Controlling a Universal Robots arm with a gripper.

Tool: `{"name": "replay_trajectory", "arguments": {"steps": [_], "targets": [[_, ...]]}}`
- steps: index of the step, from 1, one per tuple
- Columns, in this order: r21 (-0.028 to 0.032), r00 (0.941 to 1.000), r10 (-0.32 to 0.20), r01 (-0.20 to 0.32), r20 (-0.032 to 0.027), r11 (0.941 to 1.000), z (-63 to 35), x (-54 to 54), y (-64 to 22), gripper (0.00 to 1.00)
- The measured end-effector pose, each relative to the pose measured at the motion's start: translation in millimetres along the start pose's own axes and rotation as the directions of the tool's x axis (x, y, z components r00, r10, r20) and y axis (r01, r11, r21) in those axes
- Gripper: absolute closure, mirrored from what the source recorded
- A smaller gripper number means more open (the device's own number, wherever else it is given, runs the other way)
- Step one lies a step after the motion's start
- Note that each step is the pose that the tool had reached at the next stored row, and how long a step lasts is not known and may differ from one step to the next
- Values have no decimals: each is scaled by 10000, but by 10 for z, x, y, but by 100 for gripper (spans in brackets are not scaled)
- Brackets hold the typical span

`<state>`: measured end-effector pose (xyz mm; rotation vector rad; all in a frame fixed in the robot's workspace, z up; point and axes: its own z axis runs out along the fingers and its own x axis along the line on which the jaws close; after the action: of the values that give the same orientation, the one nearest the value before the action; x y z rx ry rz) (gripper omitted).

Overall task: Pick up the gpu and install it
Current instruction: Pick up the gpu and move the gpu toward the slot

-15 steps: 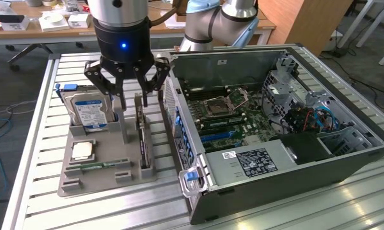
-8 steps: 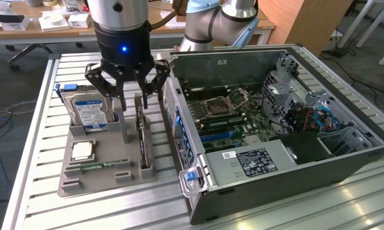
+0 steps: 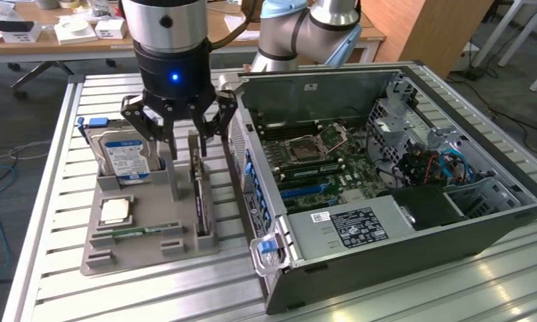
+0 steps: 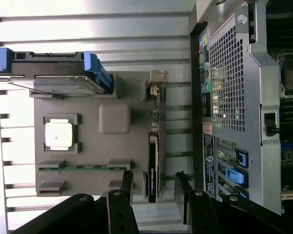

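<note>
The pickup has not begun. The gpu (image 3: pixel 199 194) (image 4: pixel 154 146) stands edge-on in the grey holder tray (image 3: pixel 139 245), beside the open computer case (image 3: pixel 358 248), on the exterior view's left. The claw (image 3: pixel 186 137) (image 4: pixel 154 178) hovers over its far end, spread wide and empty.

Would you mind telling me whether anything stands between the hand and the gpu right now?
Nothing visible does: the open hand hangs above the gpu, which stands edge-on in the gray tray, with bare air between them.

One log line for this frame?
gripper: open, above gpu | gpu: on edge in gray holder, ungripped | computer case: side open
</note>
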<state>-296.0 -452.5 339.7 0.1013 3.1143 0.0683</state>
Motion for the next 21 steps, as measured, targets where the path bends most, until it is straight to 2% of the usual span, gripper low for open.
{"name": "replay_trajectory", "arguments": {"steps": [21], "targets": [[1,10000,1,-1,-1,10000,254,6,-12,53]]}}
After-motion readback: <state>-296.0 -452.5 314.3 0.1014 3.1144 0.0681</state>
